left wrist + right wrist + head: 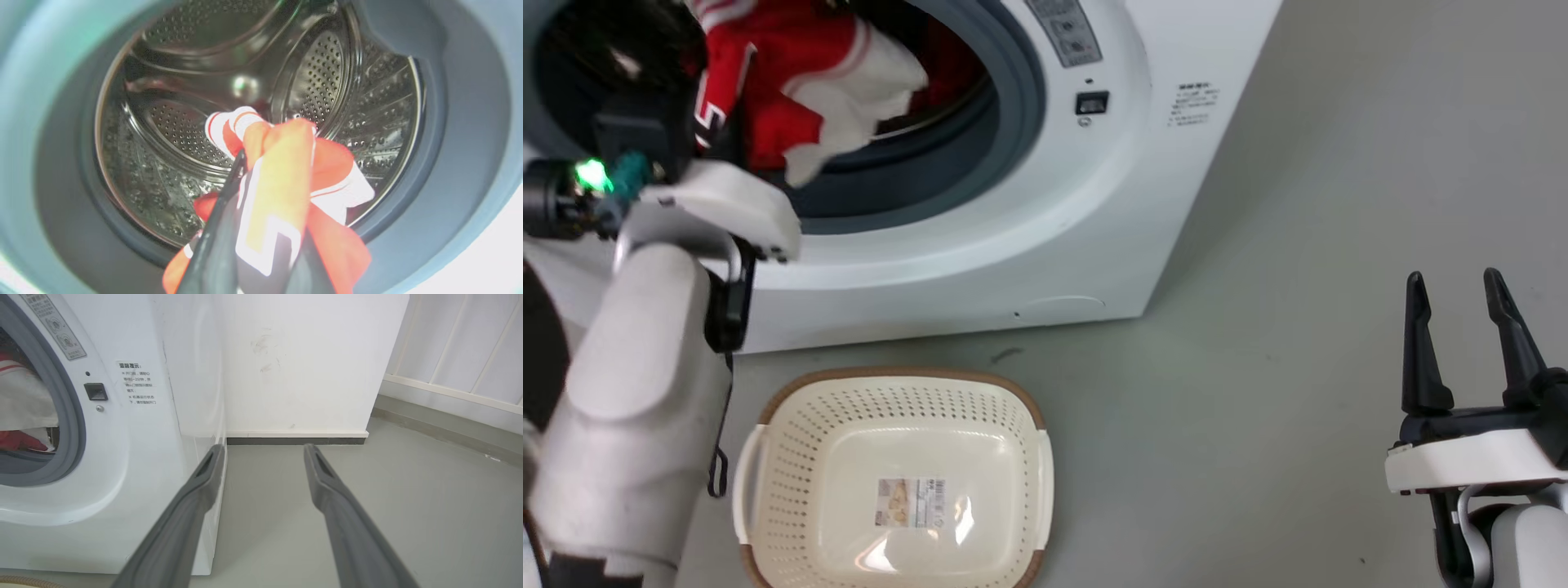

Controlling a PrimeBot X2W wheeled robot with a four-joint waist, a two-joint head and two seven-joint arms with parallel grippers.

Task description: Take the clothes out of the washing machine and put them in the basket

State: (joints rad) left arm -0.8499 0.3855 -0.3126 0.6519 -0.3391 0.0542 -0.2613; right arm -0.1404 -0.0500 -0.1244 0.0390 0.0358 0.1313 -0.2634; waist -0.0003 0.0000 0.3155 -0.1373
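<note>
Red jersey [792, 73] cloth is pinched between the fingers of my left tool [271, 171] and bunches over them at the mouth of the washing machine [1094, 212]. The grey porthole rim [449, 163] circles that tool with open room on every side. Past its tips the perforated steel drum [179, 130] lies deep and open. Below the tool, a fold of the jersey hangs over the rim's lower lip.

My right tool [263, 447] is spread with nothing between its fingers. The machine's front corner edge stands close on its left. Ahead of it, bare grey floor [408, 498] runs to a white wall [306, 355].

The basket [768, 425] sits on the floor below the left tool, in front of the machine and apart from it, with just a sticker [911, 502] on its bottom. In the head view my pale left forearm [629, 367] stands beside the basket's left handle.
</note>
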